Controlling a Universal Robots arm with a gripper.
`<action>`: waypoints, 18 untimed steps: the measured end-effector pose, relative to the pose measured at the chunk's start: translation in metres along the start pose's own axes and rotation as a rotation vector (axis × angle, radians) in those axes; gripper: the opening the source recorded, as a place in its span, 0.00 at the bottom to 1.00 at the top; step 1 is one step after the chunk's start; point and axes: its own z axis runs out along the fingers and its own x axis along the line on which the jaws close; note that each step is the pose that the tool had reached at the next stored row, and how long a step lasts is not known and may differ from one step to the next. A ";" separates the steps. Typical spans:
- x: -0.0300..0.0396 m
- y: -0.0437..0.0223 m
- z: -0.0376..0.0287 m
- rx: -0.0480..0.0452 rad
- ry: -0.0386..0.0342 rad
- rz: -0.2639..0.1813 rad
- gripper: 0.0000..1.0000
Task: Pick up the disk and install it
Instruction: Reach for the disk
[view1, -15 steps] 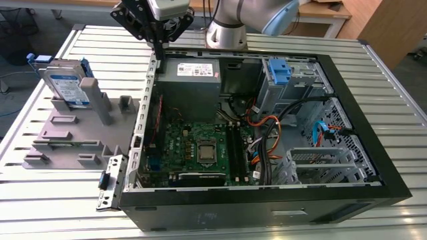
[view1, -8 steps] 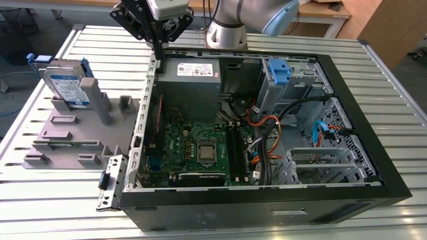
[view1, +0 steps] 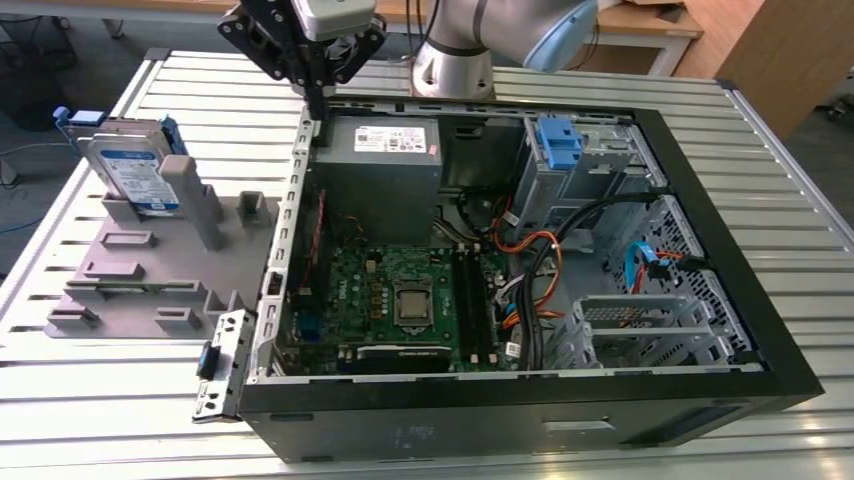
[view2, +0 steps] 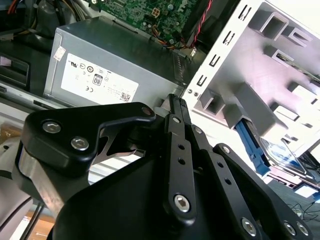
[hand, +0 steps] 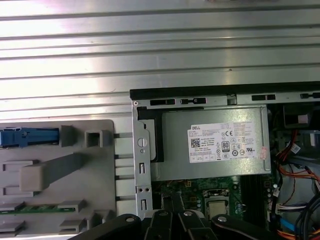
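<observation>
The gripper (view1: 318, 100), upper middle of the exterior view: pinched narrow, fingers together, nothing held between them. Hangs point-down from the arm (view1: 467, 45) over the upper-left corner of the case (view1: 534, 395), just beside the power supply (view1: 380, 150). Close to the case wall there; touching or not, impossible to tell. Shows also in the second wrist view (view2: 175, 100), black links converging to 1 tip to the right of the power supply's white label.

The disk (view1: 134, 170), upper left of the exterior view, well apart from the gripper. Stands upright on edge in the grey fixture (view1: 134, 275), label toward the camera, blue carrier around its rim. Sits outside the case, not yet installed. Appears in the first wrist view (hand: 25, 136) as a blue strip on the fixture, and in the second wrist view (view2: 282, 155) as silver metal edged with blue, beyond the fixture's posts. Fixture flat on the table (view1: 107, 420), just left of the case, several grey posts rising from it.

The case, open on its side across the middle and right of the exterior view, on the slatted table. Holds the motherboard (view1: 400, 290) at lower middle, orange and black cables (view1: 534, 250) just right of it, a metal cage (view1: 641, 320) at lower right. Carries 1 bare blue bracket (view1: 561, 140) at upper right, near the power supply.
</observation>
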 end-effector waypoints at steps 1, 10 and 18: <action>0.0007 -0.0001 0.0000 0.0001 0.0001 0.000 0.11; 0.0103 -0.0006 0.0001 0.0000 0.0000 0.000 0.11; 0.0201 -0.0013 0.0000 0.0001 0.0000 0.000 0.11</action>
